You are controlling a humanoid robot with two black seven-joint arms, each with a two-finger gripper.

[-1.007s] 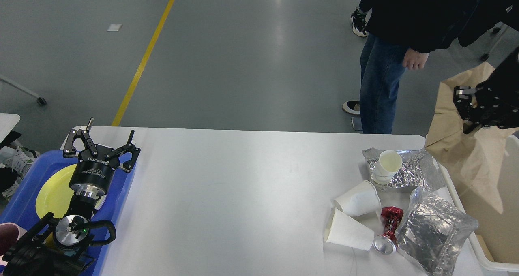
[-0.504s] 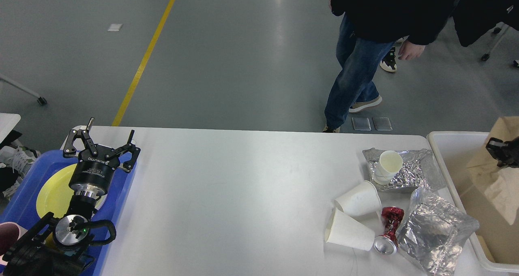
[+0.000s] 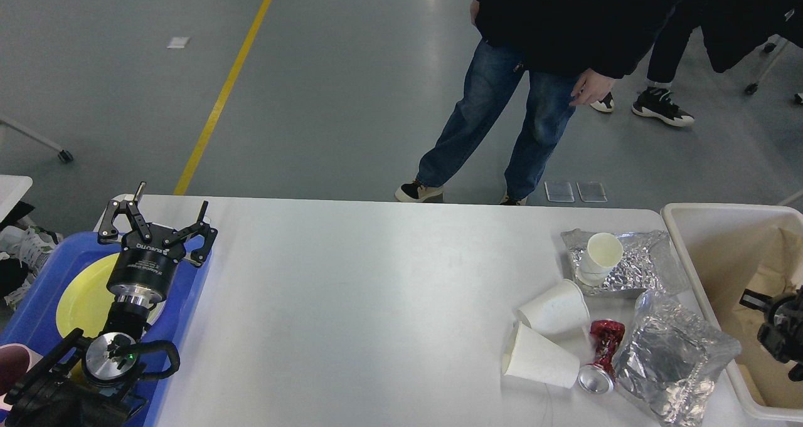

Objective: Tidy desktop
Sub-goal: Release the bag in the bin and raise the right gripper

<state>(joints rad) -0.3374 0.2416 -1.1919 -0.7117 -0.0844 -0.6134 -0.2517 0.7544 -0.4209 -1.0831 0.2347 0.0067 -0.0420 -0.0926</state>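
grey floor (image 3: pixel 351 88) | white desktop (image 3: pixel 376 301) littered right | left hand (image 3: pixel 157 223) spread | right hand (image 3: pixel 778 326) unclear

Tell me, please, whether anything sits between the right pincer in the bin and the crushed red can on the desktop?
Yes. The right pincer is inside the cream bin. Between it and the crushed red can on the desktop stand the bin's near wall and the large silver foil bag, which lies against the can.

The desktop (image 3: pixel 376 301) lies bare through its middle (cups (image 3: pixel 546 336), crushed can (image 3: pixel 601 355) and foil bags (image 3: pixel 671 358) crowd the right end).
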